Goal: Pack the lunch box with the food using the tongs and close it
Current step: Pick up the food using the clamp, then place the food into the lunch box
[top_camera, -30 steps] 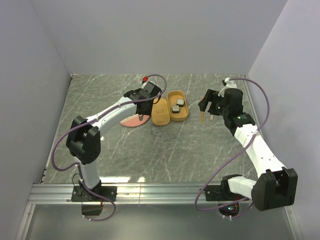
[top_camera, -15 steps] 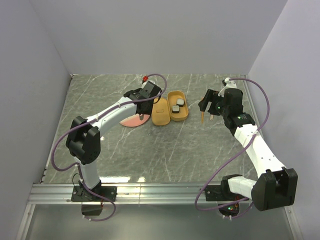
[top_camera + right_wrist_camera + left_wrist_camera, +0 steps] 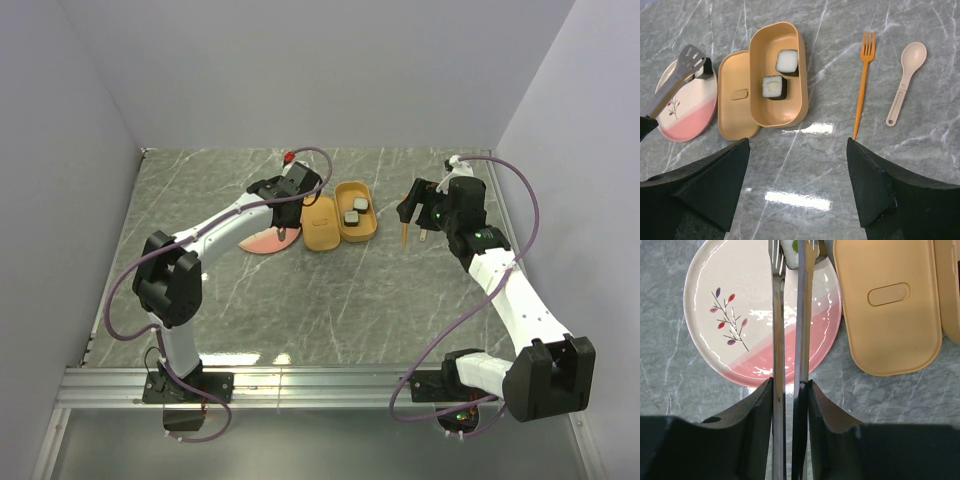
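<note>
Resting on the marble tabletop (image 3: pixel 300 300), the plate (image 3: pixel 687 117) lies at the left of the right wrist view, the open lunch box (image 3: pixel 790 112) at upper centre, and its lid (image 3: pixel 735 110) between them. The left fingers (image 3: pixel 757 410) clamp the tongs (image 3: pixel 802 330), whose tips flank one food cube (image 3: pixel 792 255) at the plate's rim. Two cubes (image 3: pixel 774 87) sit in the box. The right fingers (image 3: pixel 710 175) stand apart, empty.

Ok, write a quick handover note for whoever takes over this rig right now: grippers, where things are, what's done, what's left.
Left gripper: shut on the tongs, whose tips sit either side of the last food piece on the plate.
Right gripper: open, holding nothing, near the fork and spoon.
Lunch box: open, two food pieces inside; lid lies flat between box and plate.
Done: two of three pieces packed.
Left: move the third piece into the box, then fit the lid.
</note>
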Action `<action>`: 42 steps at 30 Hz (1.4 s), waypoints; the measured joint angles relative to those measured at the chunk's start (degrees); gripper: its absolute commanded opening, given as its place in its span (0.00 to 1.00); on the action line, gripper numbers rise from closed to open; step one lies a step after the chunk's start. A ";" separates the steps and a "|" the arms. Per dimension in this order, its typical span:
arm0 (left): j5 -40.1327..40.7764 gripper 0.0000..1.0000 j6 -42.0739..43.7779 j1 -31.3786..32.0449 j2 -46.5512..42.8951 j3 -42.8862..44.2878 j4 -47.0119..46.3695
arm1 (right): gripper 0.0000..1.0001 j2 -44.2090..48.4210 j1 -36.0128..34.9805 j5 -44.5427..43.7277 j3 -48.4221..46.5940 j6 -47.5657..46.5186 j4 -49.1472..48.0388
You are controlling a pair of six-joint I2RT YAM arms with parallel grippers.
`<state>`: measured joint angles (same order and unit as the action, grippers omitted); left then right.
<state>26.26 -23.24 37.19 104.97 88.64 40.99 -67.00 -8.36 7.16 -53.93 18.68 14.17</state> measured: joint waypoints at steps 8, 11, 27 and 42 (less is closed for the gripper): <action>0.00 0.27 0.04 -0.09 -0.02 0.70 0.66 | 0.85 0.00 0.00 0.00 0.00 0.00 0.00; -0.04 0.26 0.02 -0.13 -0.39 1.18 1.16 | 0.85 0.00 0.00 0.02 0.00 0.00 0.00; -0.02 0.25 0.00 1.31 -4.42 1.31 4.37 | 0.85 0.00 0.00 0.04 0.00 0.42 0.00; -0.07 0.26 -0.48 8.72 -5.84 7.21 8.68 | 0.85 0.00 0.00 0.59 0.00 0.85 -0.02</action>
<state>26.20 -23.73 45.91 99.13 95.85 49.67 -67.00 -8.36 7.75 -53.93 19.53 14.15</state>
